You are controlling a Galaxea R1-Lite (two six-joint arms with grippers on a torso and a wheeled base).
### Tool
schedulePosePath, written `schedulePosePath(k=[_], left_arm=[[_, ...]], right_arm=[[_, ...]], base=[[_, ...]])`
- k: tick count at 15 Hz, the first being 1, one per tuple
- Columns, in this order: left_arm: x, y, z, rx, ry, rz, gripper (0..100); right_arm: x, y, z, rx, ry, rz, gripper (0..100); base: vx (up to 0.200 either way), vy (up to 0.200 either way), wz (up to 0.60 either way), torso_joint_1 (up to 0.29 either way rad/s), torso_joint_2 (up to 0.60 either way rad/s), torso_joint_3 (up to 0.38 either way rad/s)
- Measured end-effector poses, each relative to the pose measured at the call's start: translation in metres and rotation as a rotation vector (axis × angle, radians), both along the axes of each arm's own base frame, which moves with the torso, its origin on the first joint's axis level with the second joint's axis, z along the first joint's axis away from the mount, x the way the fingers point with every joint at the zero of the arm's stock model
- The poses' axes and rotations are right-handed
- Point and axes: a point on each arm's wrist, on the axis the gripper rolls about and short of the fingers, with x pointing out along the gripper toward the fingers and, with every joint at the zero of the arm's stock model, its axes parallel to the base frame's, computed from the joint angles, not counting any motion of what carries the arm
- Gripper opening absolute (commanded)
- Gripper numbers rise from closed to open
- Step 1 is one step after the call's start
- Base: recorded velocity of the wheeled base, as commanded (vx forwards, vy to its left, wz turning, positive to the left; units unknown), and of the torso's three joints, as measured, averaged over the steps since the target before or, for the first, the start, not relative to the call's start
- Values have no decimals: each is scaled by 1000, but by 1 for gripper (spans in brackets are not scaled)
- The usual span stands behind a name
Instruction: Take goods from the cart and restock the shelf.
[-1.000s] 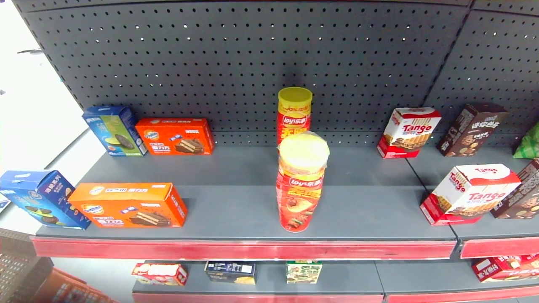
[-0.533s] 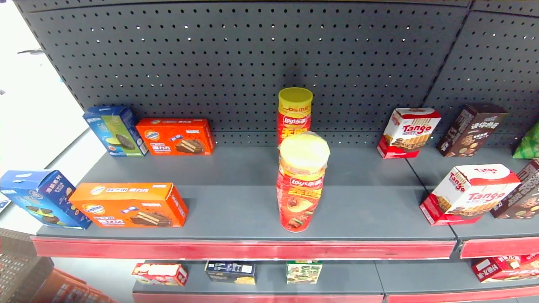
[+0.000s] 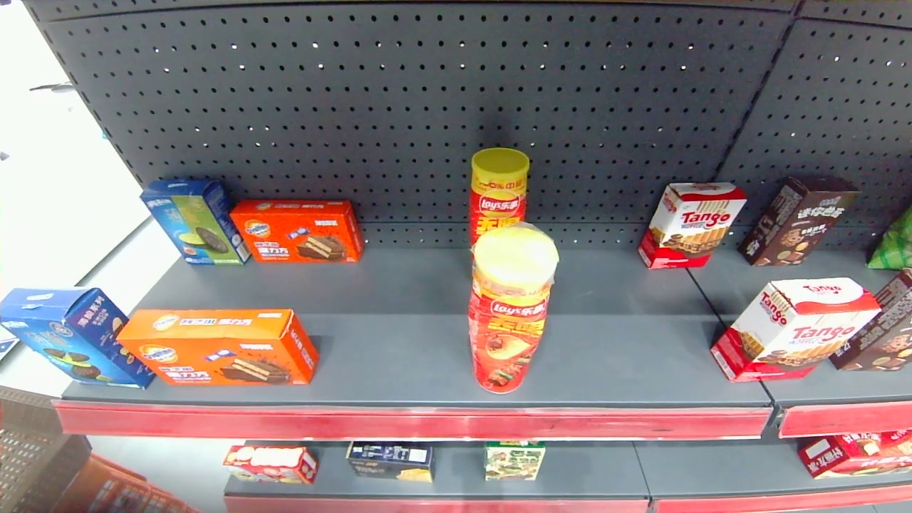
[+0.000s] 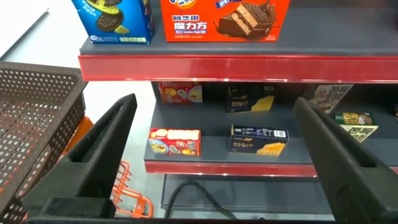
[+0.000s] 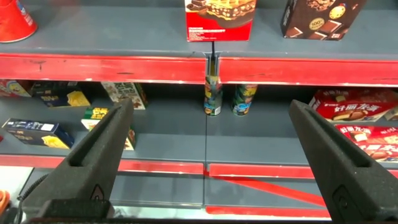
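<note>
In the head view we see a chip can (image 3: pixel 511 313) upright at frame centre on the shelf (image 3: pixel 399 356), with the cart (image 3: pixel 35 442) at lower left. In the left wrist view our left gripper (image 4: pixel 214 106) is spread wide near the cart (image 4: pixel 37 118). In the right wrist view our right gripper (image 5: pixel 211 107) is likewise spread wide.

Shelf (image 3: pixel 399 349) free L+R of can (image 3: pixel 509 313).

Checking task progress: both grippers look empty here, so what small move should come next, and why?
Probably swing the left gripper toward the mesh cart basket beside it: both it and the right gripper are open and empty, facing the lower shelves.
</note>
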Motion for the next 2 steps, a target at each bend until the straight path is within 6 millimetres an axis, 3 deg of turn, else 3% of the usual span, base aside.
schedulePosePath(k=[2], left_arm=[[0,0,0,0,0,0,100]], right_arm=[[0,0,0,-1,-1,1,100]], base=[[0,0,0,0,0,0]])
